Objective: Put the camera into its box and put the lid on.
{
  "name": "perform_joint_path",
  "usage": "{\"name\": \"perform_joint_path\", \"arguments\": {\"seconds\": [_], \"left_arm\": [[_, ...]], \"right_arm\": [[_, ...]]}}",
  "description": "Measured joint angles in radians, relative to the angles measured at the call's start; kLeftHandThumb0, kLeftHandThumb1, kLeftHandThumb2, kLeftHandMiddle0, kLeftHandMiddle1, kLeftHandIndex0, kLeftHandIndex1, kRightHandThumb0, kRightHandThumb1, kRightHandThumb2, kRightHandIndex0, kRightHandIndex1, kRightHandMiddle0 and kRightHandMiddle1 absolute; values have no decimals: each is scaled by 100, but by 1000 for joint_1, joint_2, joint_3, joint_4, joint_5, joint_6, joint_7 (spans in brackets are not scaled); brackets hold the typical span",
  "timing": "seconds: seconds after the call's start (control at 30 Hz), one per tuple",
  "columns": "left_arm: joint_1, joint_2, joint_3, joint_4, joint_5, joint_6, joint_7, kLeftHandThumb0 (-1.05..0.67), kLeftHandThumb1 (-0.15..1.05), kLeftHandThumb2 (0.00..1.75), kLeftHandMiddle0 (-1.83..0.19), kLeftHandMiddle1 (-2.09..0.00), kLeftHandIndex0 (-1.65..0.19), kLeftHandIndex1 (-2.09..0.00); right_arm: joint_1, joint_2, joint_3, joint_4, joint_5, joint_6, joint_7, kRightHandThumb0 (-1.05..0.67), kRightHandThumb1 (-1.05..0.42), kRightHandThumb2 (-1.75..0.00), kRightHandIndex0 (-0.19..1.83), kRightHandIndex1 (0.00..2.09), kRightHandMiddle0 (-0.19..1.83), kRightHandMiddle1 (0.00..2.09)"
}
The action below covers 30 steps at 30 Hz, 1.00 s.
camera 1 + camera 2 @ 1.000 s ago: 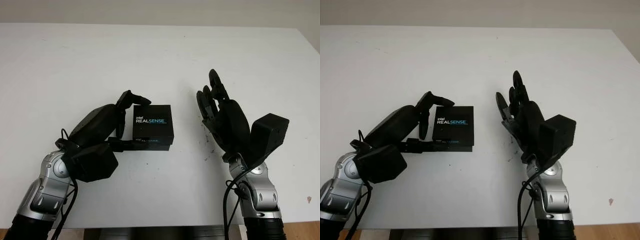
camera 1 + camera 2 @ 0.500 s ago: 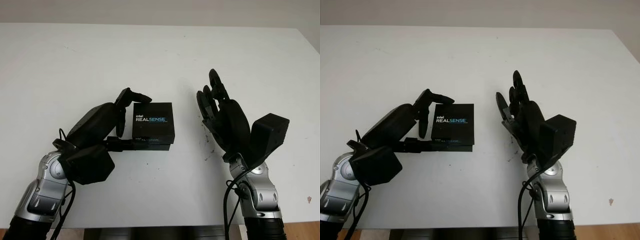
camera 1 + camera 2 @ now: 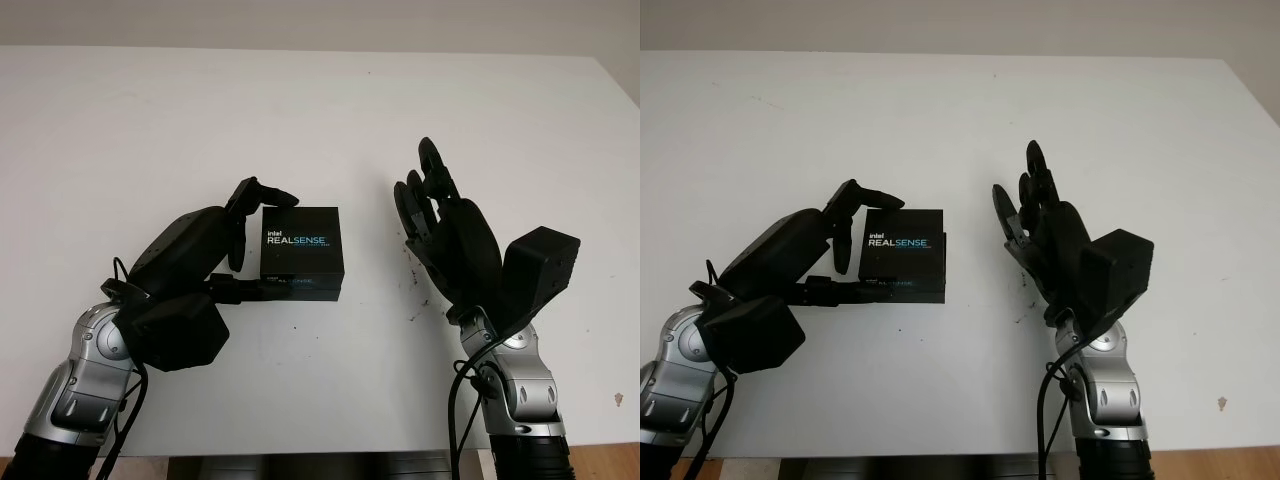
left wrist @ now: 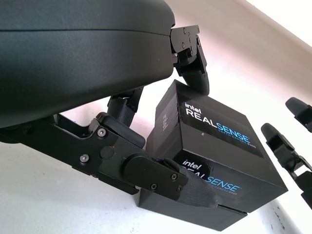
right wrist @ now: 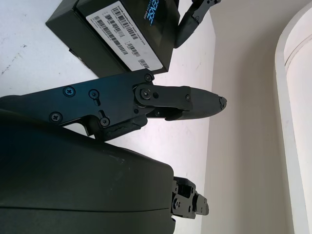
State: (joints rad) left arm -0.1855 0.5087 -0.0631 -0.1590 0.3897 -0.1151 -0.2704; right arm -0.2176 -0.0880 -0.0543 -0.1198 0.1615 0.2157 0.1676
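Your lid [image 3: 300, 240] already sits on the box [image 3: 296, 288] at mid desk [image 3: 320, 110], camera presumably inside; what's left is seating it flush. Your left hand [image 3: 205, 255] clasps lid and box, while your right hand [image 3: 440, 225] hovers open just beside

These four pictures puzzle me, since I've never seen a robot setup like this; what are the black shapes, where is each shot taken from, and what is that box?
The black shapes are a humanoid robot's two three-fingered hands. Two pictures come from cameras in its head, looking down at a white table. The other two come from cameras on its wrists, very close to the hands. The left hand grips a black box printed "Intel RealSense", one finger over its far edge, another along its near side. The lid sits on the box. The right hand is open, to the right of the box and not touching it.
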Motion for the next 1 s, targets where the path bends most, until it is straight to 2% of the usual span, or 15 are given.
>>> {"name": "perform_joint_path", "arguments": {"seconds": [0.17,0.3,0.4,0.8,1.0], "left_arm": [[-26,-5,-10,74,14,-52,38,-38,105,25,-45,-209,-2,-179],[-52,-11,-24,115,20,-86,52,-37,105,24,-41,-209,-3,-175],[-60,-15,-32,125,21,-93,52,-37,105,24,-48,-209,-5,-172],[-65,-16,-33,137,18,-102,54,-37,105,24,-49,-209,-4,-178],[-60,-12,-30,129,-1,-94,36,-37,105,26,-42,-209,-2,-180]], "right_arm": [[0,-1,1,0,-3,-4,1,-55,-105,-41,-15,6,-10,6],[0,-1,1,0,-1,-1,1,-55,-105,-40,-16,5,-11,5],[0,-1,0,-1,5,9,1,-56,-105,-40,-16,5,-12,5],[0,-4,0,-1,4,10,3,-56,-105,-41,-16,5,-11,6],[0,-4,0,-1,4,10,2,-55,-105,-41,-15,6,-10,6]]}}
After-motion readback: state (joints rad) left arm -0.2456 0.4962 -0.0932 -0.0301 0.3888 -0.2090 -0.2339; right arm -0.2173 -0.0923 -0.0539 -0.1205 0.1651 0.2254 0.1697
